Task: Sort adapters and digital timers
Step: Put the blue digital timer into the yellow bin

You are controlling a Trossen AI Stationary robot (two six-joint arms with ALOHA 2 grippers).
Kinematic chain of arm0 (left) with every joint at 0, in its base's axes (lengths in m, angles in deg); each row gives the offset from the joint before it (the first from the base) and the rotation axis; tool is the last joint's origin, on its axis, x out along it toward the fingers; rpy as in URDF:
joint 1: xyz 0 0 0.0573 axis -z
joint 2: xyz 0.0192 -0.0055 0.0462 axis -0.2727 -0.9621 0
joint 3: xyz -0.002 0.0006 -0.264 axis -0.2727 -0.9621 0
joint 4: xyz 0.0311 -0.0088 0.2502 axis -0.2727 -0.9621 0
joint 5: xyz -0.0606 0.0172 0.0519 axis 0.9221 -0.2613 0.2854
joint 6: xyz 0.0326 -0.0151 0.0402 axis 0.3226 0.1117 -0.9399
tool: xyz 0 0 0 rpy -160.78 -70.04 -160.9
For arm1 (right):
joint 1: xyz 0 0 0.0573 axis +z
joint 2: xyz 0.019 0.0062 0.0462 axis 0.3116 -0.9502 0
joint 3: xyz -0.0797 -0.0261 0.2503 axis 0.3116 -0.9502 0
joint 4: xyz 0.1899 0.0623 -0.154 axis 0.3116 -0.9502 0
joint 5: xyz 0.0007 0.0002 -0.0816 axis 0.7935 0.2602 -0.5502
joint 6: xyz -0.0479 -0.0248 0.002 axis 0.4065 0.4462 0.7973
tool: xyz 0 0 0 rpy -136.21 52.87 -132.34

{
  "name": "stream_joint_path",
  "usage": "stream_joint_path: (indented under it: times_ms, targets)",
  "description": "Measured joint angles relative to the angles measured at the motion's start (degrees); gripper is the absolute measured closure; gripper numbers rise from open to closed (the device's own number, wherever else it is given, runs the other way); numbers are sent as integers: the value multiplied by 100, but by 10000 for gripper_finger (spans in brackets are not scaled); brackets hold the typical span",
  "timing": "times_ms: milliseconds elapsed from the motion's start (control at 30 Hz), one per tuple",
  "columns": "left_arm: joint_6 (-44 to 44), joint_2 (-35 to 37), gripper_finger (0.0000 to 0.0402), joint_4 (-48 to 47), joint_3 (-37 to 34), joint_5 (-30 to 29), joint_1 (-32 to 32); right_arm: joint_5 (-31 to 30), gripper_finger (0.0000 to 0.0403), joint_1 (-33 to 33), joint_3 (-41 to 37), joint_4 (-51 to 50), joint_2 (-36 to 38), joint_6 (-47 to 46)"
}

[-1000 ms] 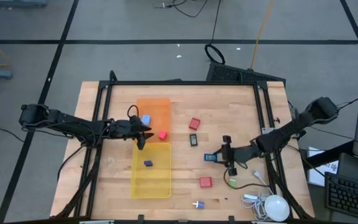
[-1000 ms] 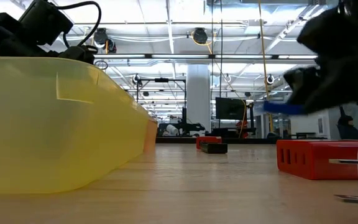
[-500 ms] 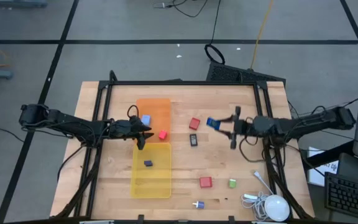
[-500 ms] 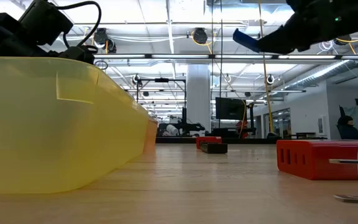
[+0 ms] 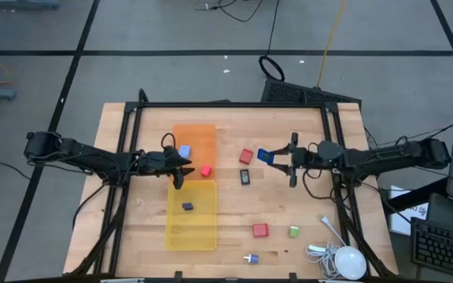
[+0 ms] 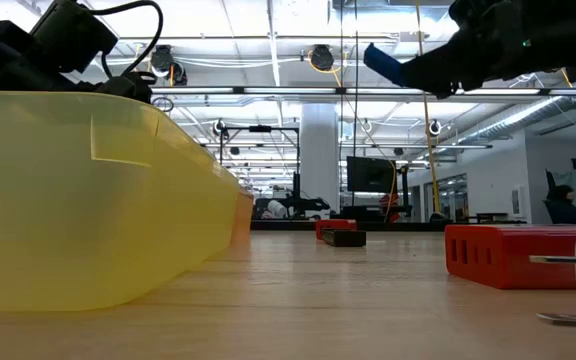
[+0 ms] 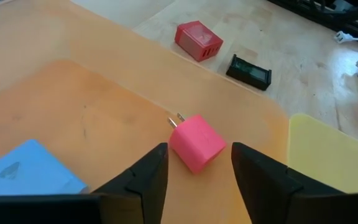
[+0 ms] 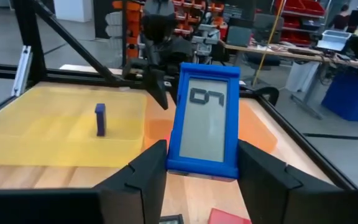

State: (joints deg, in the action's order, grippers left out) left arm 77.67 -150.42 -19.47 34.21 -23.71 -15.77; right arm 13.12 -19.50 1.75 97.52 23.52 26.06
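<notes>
From above, the wooden table [image 5: 305,196] carries an orange tray [image 5: 197,135] and a yellow tray [image 5: 203,228] end to end. Left tool [image 5: 185,167] sits over the near corner of the orange tray, by a pink adapter [image 5: 206,170] and a light blue adapter [image 5: 184,152]. Right tool [image 5: 276,159] is raised over mid-table, closed on a blue timer [image 5: 265,156]. A small dark timer [image 5: 187,207] lies in the yellow tray. Loose on the boards: red adapter [image 5: 247,156], black timer [image 5: 244,178], second red adapter [image 5: 259,230], green adapter [image 5: 294,231], a white-purple adapter [image 5: 250,258]. White round device [image 5: 349,262] with cable at the near right corner.

Low view: yellow tray wall [image 6: 78,200] fills the left side; the blue timer [image 6: 383,63] is carried high in the right tool [image 6: 408,72], clear of the table. Red adapter [image 6: 503,255] sits on the boards.

Left wrist view: fingers [image 7: 145,177] spread apart, empty, either side of the pink adapter [image 7: 196,142] lying on the orange tray floor; whether they touch it, cannot tell. Light blue adapter [image 7: 33,168] is beside it.

Right wrist view: fingers [image 8: 143,169] clamp the blue timer [image 8: 205,121] upright, display facing the camera. Yellow tray [image 8: 55,134] beyond, with the dark timer [image 8: 100,119] standing on edge.
</notes>
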Motion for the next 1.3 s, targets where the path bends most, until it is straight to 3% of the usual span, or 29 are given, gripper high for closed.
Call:
stream_joint_path:
  times_ms: [300,667,900,1000,1300]
  targets:
    - [176,1,208,3,0,-606,-2,-1,247,0,0,-2,25,20]
    - [179,1,236,399,0,-596,-2,6,247,-47,0,61,25,19]
    - [88,2,248,1086,0,-334,2,526,244,-44,0,541,-135,-102]
    - [131,2,236,1196,0,-74,4,594,247,-46,0,729,-325,-51]
    - [387,2,158,1299,0,-67,2,598,244,-46,0,1348,-892,17]
